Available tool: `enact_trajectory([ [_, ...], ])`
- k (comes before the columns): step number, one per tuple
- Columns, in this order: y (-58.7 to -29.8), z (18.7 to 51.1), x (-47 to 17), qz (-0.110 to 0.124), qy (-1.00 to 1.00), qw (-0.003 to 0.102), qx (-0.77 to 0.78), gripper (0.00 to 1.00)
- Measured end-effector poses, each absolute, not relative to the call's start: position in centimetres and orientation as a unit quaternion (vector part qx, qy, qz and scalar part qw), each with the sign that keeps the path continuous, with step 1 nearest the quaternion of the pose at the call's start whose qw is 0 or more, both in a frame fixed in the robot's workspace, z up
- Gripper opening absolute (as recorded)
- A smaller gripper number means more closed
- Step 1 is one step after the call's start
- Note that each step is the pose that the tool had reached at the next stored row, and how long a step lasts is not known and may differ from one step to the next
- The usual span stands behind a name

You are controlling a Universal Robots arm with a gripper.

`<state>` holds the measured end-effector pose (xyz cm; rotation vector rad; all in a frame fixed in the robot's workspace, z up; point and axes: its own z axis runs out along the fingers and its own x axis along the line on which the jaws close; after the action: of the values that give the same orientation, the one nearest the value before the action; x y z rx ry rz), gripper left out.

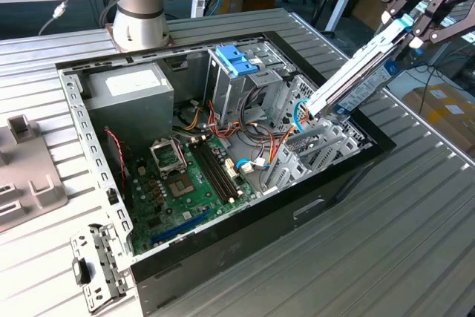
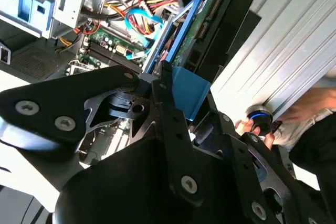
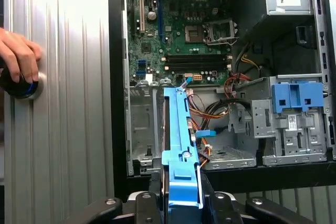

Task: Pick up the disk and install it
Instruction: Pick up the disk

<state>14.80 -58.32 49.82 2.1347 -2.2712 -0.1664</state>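
Note:
The disk (image 1: 356, 83) is a flat dark drive in bright blue rails, held tilted at the exterior view's upper right. My gripper (image 1: 407, 29) is shut on its upper blue tab end. The lower end hangs over the open computer case (image 1: 356, 172), just above the grey metal drive bay (image 1: 319, 146). In the first wrist view the disk (image 3: 181, 145) stands edge-on, running from my gripper (image 3: 181, 205) toward the bay (image 3: 144, 129). The second wrist view has the blue tab (image 2: 186, 90) clamped between the black fingers (image 2: 160, 85).
Inside the case lie the green motherboard (image 1: 189, 176), a grey power supply box (image 1: 130, 90), loose coloured cables (image 1: 245, 109) and a pale blue latch (image 1: 236, 59). A person's hand (image 3: 18, 56) rests on a dark knob (image 3: 21, 86) on the ribbed table beside the case.

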Motion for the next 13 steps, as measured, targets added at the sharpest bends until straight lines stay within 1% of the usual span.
enact_trajectory([
  [2,-58.34,49.71,16.71,-0.054,-0.729,0.010,0.683,0.37],
  [13,-58.35,49.71,16.87,-0.054,-0.729,0.010,0.683,0.37],
])
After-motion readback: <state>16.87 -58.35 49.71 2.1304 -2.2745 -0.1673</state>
